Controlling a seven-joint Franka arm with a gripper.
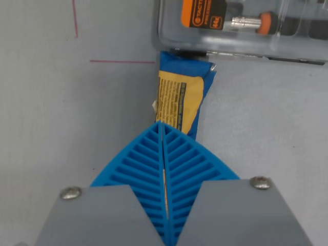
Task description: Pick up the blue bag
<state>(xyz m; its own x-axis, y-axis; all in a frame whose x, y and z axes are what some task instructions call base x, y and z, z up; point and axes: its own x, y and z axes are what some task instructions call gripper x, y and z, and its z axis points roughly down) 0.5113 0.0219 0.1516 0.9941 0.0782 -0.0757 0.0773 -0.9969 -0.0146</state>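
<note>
One view only. Saw table beneath, case at top. Found gripper closed, fingers pressed together, holding nothing, bag on table with its near end beneath them. Lay straight ahead of the tips, long axis running away toward case, far end touching it.

The single view comes from the wrist, looking steeply down past the blue ribbed gripper fingers at the pale grey tabletop, quite near it. The clear plastic case crosses the wrist view's upper right edge
</note>
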